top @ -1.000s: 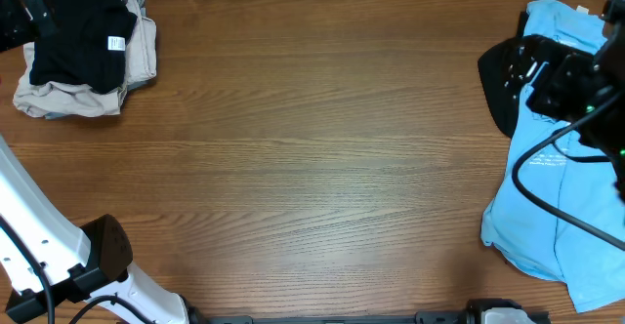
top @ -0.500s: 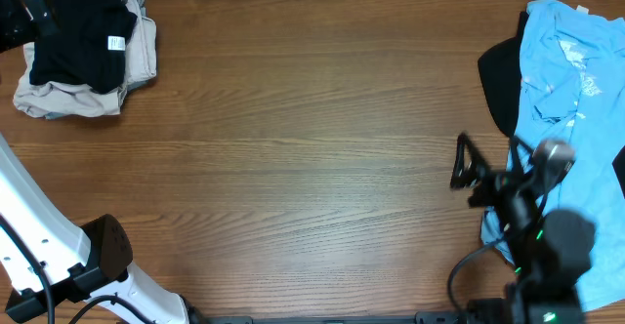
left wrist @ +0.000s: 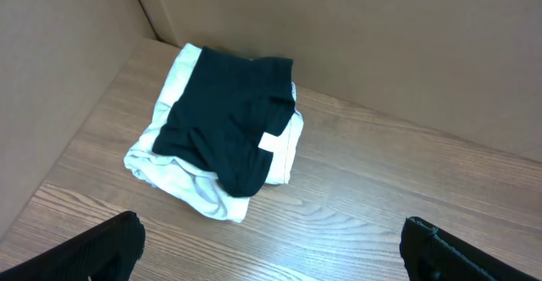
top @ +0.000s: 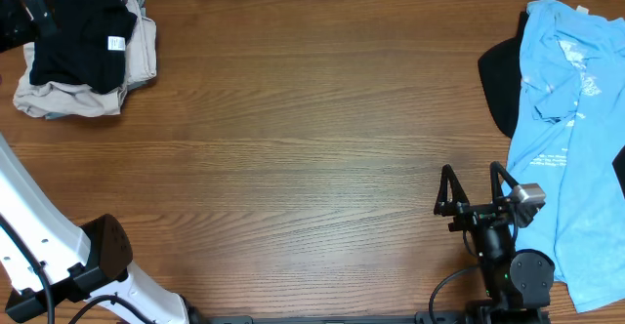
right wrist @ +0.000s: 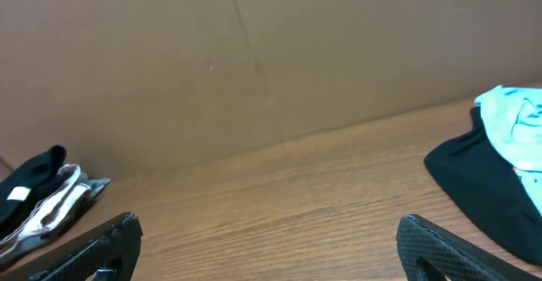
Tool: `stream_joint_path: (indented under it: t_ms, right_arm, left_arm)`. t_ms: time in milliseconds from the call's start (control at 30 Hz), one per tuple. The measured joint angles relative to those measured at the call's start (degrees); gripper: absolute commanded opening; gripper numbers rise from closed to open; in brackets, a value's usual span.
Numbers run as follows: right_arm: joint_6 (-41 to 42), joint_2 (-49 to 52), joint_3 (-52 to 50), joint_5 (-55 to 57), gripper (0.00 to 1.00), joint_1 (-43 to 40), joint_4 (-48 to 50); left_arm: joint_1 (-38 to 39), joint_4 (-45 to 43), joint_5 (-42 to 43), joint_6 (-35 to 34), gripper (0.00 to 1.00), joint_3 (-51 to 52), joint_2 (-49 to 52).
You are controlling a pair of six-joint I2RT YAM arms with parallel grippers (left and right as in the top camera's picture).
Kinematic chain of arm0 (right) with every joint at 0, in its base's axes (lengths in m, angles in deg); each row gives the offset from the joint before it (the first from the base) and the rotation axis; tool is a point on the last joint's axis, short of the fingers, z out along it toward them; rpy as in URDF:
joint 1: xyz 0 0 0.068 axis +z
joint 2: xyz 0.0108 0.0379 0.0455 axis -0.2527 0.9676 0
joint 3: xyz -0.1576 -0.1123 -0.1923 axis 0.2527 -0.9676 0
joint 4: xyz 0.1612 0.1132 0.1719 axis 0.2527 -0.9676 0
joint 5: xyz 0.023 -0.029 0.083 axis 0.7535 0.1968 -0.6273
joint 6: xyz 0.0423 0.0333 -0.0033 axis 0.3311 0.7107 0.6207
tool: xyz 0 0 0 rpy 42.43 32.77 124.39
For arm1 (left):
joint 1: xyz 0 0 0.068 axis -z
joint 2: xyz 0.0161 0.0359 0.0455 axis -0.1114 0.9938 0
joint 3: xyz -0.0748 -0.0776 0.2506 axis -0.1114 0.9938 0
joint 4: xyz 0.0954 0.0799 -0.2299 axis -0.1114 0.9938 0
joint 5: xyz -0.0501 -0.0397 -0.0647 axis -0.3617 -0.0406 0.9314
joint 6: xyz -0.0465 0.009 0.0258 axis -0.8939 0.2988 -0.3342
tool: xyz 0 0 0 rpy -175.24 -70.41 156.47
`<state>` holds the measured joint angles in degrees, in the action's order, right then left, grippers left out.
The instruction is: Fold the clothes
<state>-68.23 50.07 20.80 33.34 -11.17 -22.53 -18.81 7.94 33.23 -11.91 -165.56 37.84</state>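
Wooden table (top: pixel 293 158), heaped clothes (top: pixel 76 51) (cardboard walls (right wrist: pixel 339 44)).

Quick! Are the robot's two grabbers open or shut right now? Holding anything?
Left gripper: jaws open, holding nothing.
Right gripper: jaws open, holding nothing.

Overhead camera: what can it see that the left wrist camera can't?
Only the overhead view shows the light-blue tee on the right side of the table, a black cloth peeking from under it, and the open right gripper. The left wrist view shows more of the face of the brown wall rising behind the pile. Both show the black T-shirt lying on the cream garment on the wooden table.
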Motion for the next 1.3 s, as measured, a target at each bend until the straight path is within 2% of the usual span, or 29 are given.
stream_joint_path:
  t_ms: [133,367,1300]
  right_arm:
    - [0.0,-2.03,-1.62,0.28,1.0,0.0,0.55]
    - [0.02,-2.51,-2.19,1.11,1.0,0.04,-4.42]
    - [-0.02,-2.51,-2.19,1.68,1.0,0.07,-4.52]
  left_arm:
    - [0.0,0.0,0.0,0.0,1.0,0.0,0.0]
    - [0.0,0.0,0.0,0.0,1.0,0.02,0.0]
    - [0.0,0.0,0.0,0.0,1.0,0.0,0.0]
